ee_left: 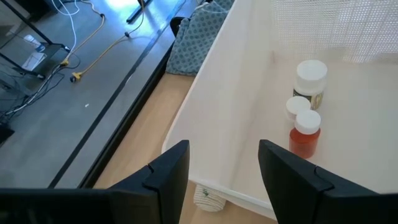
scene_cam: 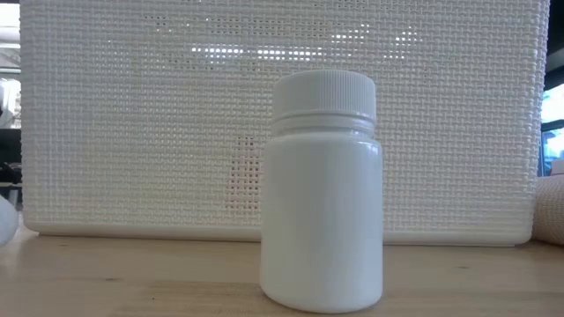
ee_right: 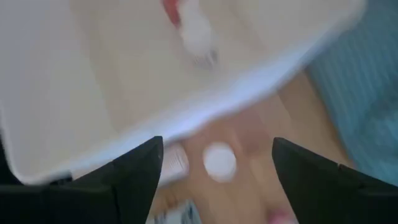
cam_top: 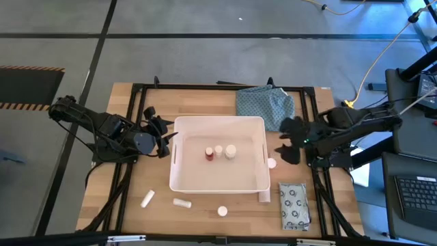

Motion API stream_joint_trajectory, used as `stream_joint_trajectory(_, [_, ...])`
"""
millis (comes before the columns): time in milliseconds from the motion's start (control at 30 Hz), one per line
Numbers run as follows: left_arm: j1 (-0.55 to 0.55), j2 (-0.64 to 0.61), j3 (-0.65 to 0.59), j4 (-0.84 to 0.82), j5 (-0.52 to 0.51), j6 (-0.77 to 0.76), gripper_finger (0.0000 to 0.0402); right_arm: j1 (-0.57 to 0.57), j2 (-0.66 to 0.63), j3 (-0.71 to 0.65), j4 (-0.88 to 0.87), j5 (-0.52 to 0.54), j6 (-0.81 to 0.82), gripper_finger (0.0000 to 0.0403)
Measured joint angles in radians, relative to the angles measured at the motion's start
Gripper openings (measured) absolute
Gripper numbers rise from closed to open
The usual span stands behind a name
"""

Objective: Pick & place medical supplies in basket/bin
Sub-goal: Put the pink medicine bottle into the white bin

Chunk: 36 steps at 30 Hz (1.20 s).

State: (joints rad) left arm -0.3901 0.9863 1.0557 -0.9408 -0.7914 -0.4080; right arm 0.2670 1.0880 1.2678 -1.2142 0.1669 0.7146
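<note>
The white tub (cam_top: 218, 183) stands mid-table and holds a red bottle (cam_top: 209, 154) and two white bottles (cam_top: 230, 152), all upright on its floor; the left wrist view shows them too, the red bottle (ee_left: 305, 134) nearest. My left gripper (cam_top: 166, 140) is open at the tub's left wall, its fingers (ee_left: 224, 168) over the rim. My right gripper (cam_top: 285, 145) is open by the tub's right wall, above a small white bottle (cam_top: 272, 162) standing on the table; that bottle (ee_right: 219, 160) shows between the fingers, untouched.
Near the table's front edge lie two white tubes (cam_top: 147, 199) (cam_top: 181, 202), a white bottle (cam_top: 222, 211), a tube (cam_top: 265, 197) by the tub's corner and the ring-printed packet (cam_top: 295, 205). The blue-green cloth (cam_top: 265, 104) lies at the far edge. A white bottle (scene_cam: 322, 189) fills the low view.
</note>
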Motion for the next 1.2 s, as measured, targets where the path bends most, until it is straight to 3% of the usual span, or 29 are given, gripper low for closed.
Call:
stream_joint_trajectory(133, [0.0,0.0,0.0,0.003,0.0,0.0,0.0184,0.043,-0.006,0.0,-0.194,0.009,0.181,0.03])
stream_joint_trajectory(233, [0.0,0.0,0.0,0.003,0.0,-0.001,0.0185,0.064,0.003,-0.015,-0.35,0.025,0.403,0.03])
stream_joint_trajectory(367, [0.0,0.0,0.0,0.003,0.0,-0.001,0.0185,0.08,-0.005,-0.111,-0.33,0.021,0.578,0.03])
stream_joint_trajectory(600, [0.0,0.0,0.0,0.003,0.0,-0.001,0.0185,0.081,0.004,-0.345,-0.305,-0.029,0.708,0.03])
stream_joint_trajectory(800, [0.0,0.0,0.0,0.003,0.0,-0.001,0.0184,0.08,0.004,-0.491,-0.137,-0.056,0.72,0.03])
stream_joint_trajectory(1200, [0.0,0.0,0.0,0.003,0.0,-0.001,0.0185,0.051,0.005,-0.534,-0.035,-0.072,0.751,0.03])
